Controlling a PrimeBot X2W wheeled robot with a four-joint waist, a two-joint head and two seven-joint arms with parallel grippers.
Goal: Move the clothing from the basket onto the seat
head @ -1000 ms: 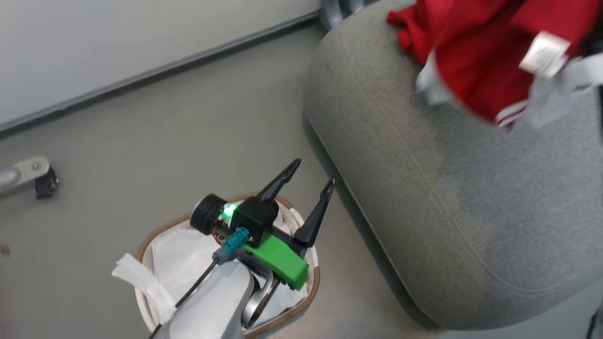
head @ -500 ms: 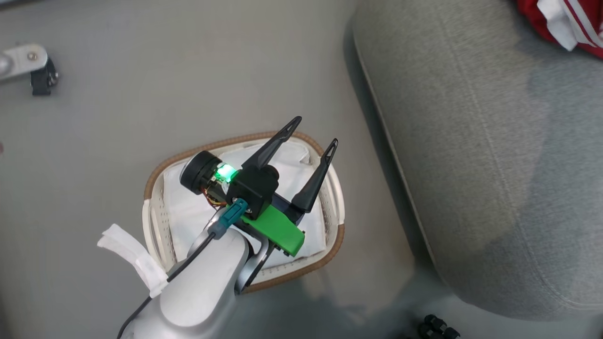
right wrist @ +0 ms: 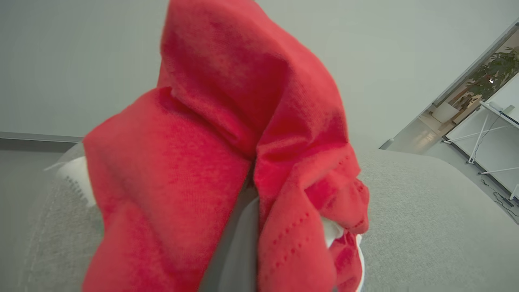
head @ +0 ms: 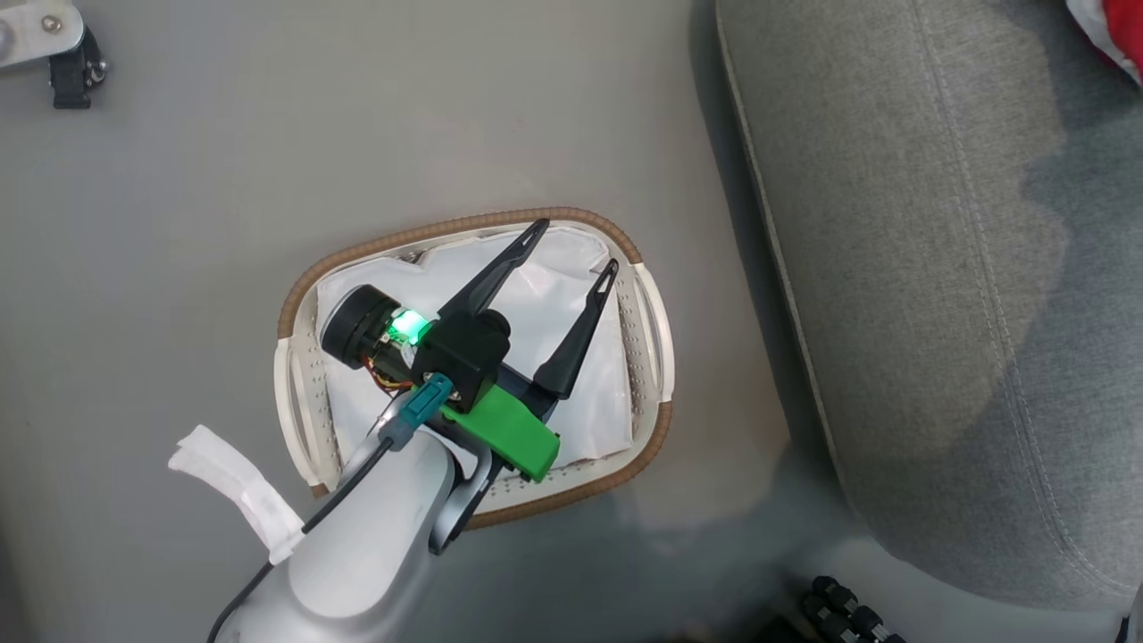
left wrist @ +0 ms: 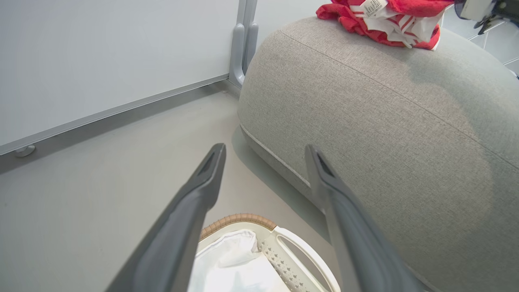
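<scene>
The basket (head: 464,223) stands on the floor left of the seat (head: 938,268), and inside it I see nothing but its white liner (head: 598,393). My left gripper (head: 576,244) hovers open over the basket with nothing between its fingers; the left wrist view shows it (left wrist: 265,149) above the basket rim (left wrist: 239,219). Red clothing (left wrist: 381,24) with white trim lies bunched on top of the seat (left wrist: 365,113); a sliver of it (head: 1127,27) shows at the head view's top right corner. In the right wrist view a red garment (right wrist: 202,162) drapes over my right gripper's fingers (right wrist: 233,247) above the seat (right wrist: 413,211).
A metal leg with a black caster (head: 54,45) sits at the far left on the floor. A grey post (left wrist: 243,40) and a wall rail stand behind the seat. Small black parts (head: 848,607) lie by the seat's near corner. A white strip (head: 237,487) hangs from my left forearm.
The head camera has swung down, so the basket sits higher and fuller in the picture and the red clothing has slid to the top right corner. My left gripper stays open over the basket.
</scene>
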